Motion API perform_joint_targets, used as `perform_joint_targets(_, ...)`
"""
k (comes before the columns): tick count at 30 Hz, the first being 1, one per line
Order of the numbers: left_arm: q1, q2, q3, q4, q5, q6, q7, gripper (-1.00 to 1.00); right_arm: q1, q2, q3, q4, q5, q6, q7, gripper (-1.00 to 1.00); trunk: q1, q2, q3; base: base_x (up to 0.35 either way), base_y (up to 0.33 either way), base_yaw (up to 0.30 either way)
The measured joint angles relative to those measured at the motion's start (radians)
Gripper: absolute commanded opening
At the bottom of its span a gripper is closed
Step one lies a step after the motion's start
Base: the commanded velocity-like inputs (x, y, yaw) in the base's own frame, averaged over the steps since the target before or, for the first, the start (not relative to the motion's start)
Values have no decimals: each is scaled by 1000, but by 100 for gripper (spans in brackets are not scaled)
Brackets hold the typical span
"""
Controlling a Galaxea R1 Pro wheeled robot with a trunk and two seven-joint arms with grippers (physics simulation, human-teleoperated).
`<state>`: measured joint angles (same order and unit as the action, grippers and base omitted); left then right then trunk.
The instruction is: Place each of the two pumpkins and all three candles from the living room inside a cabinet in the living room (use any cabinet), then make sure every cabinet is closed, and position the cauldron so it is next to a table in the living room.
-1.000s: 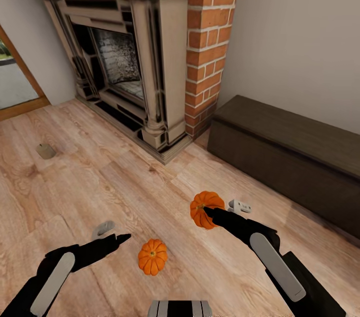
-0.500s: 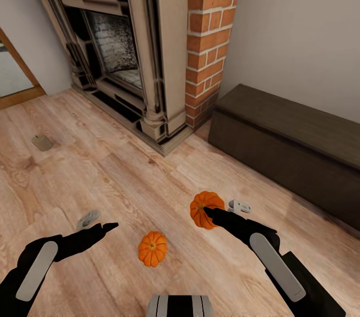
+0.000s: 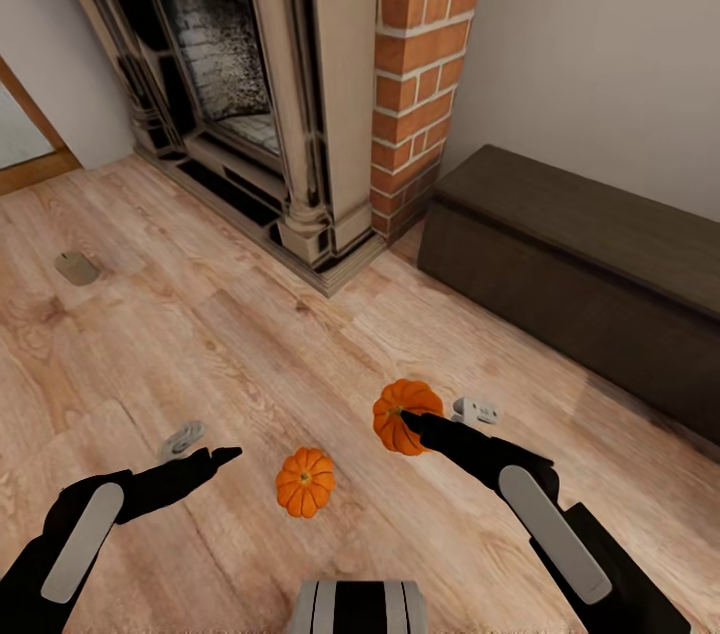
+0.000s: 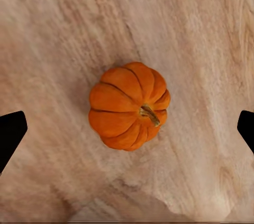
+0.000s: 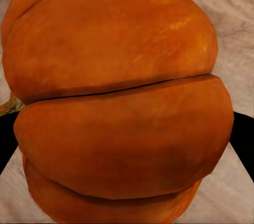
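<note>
Right gripper [image 3: 432, 411] clamped on small orange ribbed pumpkin [image 3: 404, 416] held above plank floor [image 3: 230, 344], long dark-brown wooden cabinet [image 3: 590, 289] beyond it, left gripper [image 3: 205, 446] spread wide, second orange pumpkin [image 3: 305, 482] just beside on open floor, tan candle [image 3: 76, 268] well apart.

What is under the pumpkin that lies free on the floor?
The free pumpkin rests on bare wooden floor, with planks visible all around it in the left wrist view. The patch directly beneath it is covered by the pumpkin itself.
</note>
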<state>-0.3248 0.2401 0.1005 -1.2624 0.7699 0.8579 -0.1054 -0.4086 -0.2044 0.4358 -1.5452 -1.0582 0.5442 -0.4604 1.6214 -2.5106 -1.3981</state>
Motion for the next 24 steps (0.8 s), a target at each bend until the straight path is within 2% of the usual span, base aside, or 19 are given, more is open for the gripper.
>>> perform_joint_targets(2, 0, 0, -19, 0, -1, -3, 1, 100, 0, 0, -1, -2, -18, 2, 122, -100, 1, 0, -8, 0, 0, 0)
perform_joint_targets(3, 0, -1, -24, 0, -1, -4, 2, 100, 0, 1, -2, -2, -12, 6, 175, -100, 1, -1, -12, 0, 0, 0)
perform_joint_targets(9, 0, -14, -73, 0, -3, -26, 4, 100, 0, -5, -8, -4, -22, 12, 432, -100, 4, -2, -35, 0, 0, 0)
perform_joint_targets(12, 0, -20, -83, 0, -6, -33, 4, 100, 0, -8, -11, -5, -30, 15, 614, -100, 5, -3, -46, 0, 0, 0)
perform_joint_targets(15, 0, -23, -86, 1, -7, -34, 4, 100, -1, -9, -34, -4, -18, 15, 743, -100, 7, -4, -58, 0, 0, 0)
perform_joint_targets(19, 0, -25, -100, 2, -9, -33, 1, 100, 0, -9, -45, -4, -12, 15, 788, -100, 9, -4, -74, 0, 0, 0)
perform_joint_targets(24, 0, -26, -105, 2, -10, -33, 0, 100, 0, -8, -47, -4, -11, 14, 795, -100, 11, -6, -93, 0, 0, 0)
